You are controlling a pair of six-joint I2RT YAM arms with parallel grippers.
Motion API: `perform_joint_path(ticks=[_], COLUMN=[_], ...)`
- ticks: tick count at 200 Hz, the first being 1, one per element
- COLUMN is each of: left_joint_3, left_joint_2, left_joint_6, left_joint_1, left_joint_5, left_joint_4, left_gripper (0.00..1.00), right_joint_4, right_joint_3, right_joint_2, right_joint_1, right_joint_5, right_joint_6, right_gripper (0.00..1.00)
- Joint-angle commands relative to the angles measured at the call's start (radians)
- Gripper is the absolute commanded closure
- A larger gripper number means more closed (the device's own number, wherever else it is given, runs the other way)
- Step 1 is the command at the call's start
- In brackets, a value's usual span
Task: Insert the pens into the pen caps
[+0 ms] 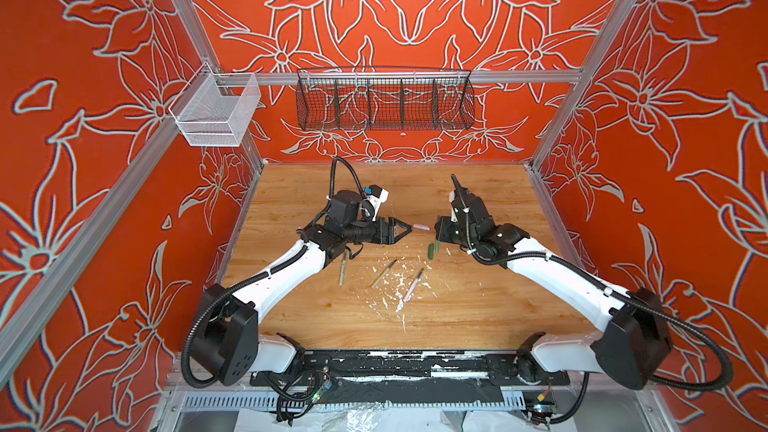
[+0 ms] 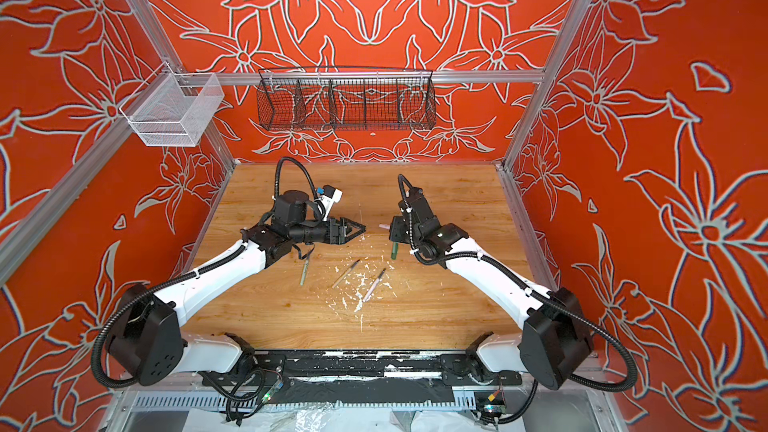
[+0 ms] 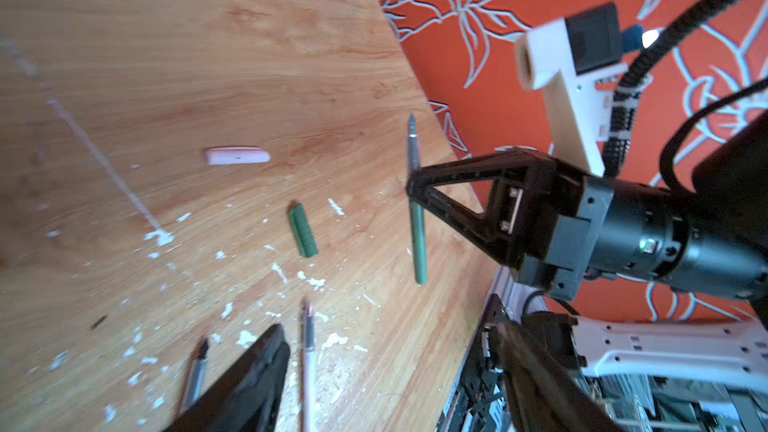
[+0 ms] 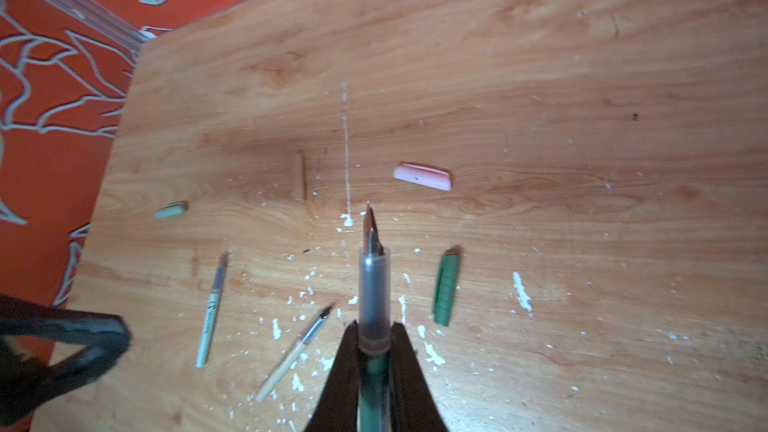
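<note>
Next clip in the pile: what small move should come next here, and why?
Probably the left gripper, jaws open and empty, should drop toward the dark green cap lying loose near the right gripper. The right gripper is shut on the dark green pen, nib bare and pointing outward, so the matching cap looks like the missing piece.

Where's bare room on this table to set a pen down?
Free: the far strip of the wooden tabletop behind both arms, and the near strip before the black base rail. Crowded: the middle, around the pink pen cap, dark green cap, three loose pens and white paint flecks.
</note>
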Motion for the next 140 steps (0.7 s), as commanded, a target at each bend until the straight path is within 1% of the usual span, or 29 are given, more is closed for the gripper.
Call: perform_joint_path(ticks=[1, 24, 62, 83, 99, 119, 140], left_joint_3=[-0.024, -0.023, -0.048, -0.04, -0.034, -0.035, -0.033], left_joint_2=[-0.016, 0.01, 0.027, 0.039, 0.045, 0.055, 0.066], left_joint_6=[0.04, 0.038, 0.008, 0.017, 0.027, 0.017, 0.006], left_joint_1=[-0.038, -0.053, -0.059, -0.064, -0.065, -0.07, -0.073], left_joint_5=[0.095, 0.103, 0.106, 0.095, 0.078, 0.094, 0.107], left_joint_4=[0.159, 0.179, 0.252, 0.228, 0.208, 0.222, 0.232], left_gripper=[0.22, 0.23, 0.28, 0.33, 0.34, 0.36, 0.42], right_joint_4=[0.022, 0.04, 0.077, 0.102, 0.115, 0.136, 0.154], right_joint_3=[0.051, 0.065, 0.056, 0.044, 0.037, 0.029, 0.031], right_joint_2=[-0.015, -0.022, -0.048, -0.057, -0.066, -0.074, -0.07], right_joint_1=[0.039, 0.07, 0.093, 0.097, 0.101, 0.102, 0.104], right_joint_5=[-0.019, -0.027, -0.034, -0.039, -0.036, -0.038, -0.054], right_joint_6=[0.003, 0.023, 0.056, 0.074, 0.082, 0.089, 0.1], right_gripper=[0.93, 0.93, 0.93, 0.94, 0.94, 0.94, 0.94])
